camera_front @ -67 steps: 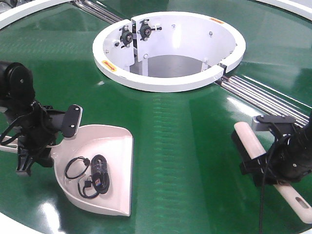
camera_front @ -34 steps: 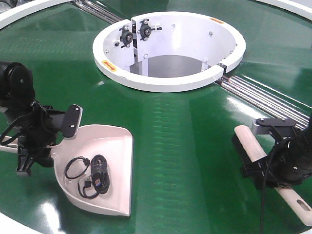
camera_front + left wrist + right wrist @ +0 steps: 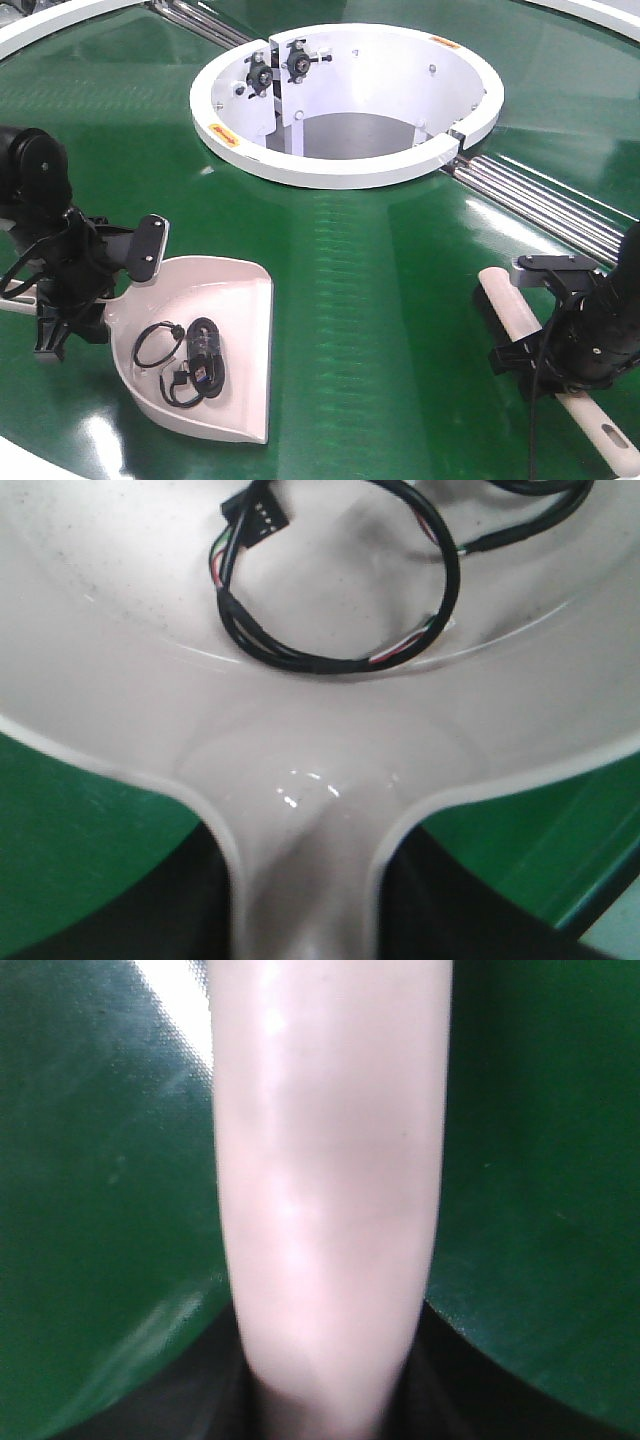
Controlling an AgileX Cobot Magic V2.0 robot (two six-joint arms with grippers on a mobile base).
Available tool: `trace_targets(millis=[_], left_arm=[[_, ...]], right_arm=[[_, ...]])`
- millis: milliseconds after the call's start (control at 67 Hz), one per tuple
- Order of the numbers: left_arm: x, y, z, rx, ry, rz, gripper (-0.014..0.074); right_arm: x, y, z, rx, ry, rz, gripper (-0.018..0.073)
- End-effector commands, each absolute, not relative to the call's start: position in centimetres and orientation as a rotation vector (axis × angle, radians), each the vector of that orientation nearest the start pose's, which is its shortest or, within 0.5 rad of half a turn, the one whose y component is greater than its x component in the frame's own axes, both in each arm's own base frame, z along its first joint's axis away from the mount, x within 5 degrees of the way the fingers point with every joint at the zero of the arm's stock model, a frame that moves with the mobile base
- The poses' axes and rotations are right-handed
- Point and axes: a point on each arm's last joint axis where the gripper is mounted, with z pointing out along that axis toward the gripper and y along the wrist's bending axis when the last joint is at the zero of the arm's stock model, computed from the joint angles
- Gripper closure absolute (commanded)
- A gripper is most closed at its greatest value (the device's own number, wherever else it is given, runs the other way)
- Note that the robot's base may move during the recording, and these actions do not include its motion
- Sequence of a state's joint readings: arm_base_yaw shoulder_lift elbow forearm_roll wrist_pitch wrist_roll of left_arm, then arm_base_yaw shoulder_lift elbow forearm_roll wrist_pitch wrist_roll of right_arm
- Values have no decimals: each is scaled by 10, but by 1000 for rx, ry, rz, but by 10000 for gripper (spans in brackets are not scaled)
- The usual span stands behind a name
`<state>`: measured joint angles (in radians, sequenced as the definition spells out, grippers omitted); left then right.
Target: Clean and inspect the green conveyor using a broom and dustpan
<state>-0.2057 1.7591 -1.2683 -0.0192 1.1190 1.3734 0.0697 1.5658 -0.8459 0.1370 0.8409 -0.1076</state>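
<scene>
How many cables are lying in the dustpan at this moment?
2. A thin looped cable lies in the dustpan near its handle end; a thicker coiled black cable lies beside it, nearer the lip. Their ends tangle, so a further piece may be hidden.

The conveyor [image 3: 360, 260] carries everything. Its round opening [image 3: 400, 75] sits at the far middle. Rollers [image 3: 545, 205] run in a seam from the opening's right side toward the right edge. The dustpan [image 3: 235, 310] lies on the belt at the near left, with its lip toward the right and its handle toward the left. The left tool [image 3: 98, 298] is clamped around that handle. A coiled cable [image 3: 205, 360] lies inside the pan. The broom [image 3: 505, 295] lies on the belt at the near right, well apart from the dustpan, slanting from far left to near right. The right tool [image 3: 545, 330] grips it about its middle.
</scene>
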Motion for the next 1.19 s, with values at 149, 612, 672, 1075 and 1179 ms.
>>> trace_targets(millis=[149,612,672,1075,1179], left_arm=[[323,-74,242,-2273,-2308,-32,463],[320,-75,245,-2082,-2487,18,-42],[319,-75,248,-2080,-2496,24,-70],[287,-70,307,-2073,-2697,-50,-8],[273,-67,328,-1998,-2842,-85,37]], right_arm=[[265,26,198,-137,2964,156,320],[263,26,206,-133,2932,154,34],[261,26,212,-136,2907,150,27],[242,24,267,-134,2637,139,26],[235,23,287,-127,2513,134,26]])
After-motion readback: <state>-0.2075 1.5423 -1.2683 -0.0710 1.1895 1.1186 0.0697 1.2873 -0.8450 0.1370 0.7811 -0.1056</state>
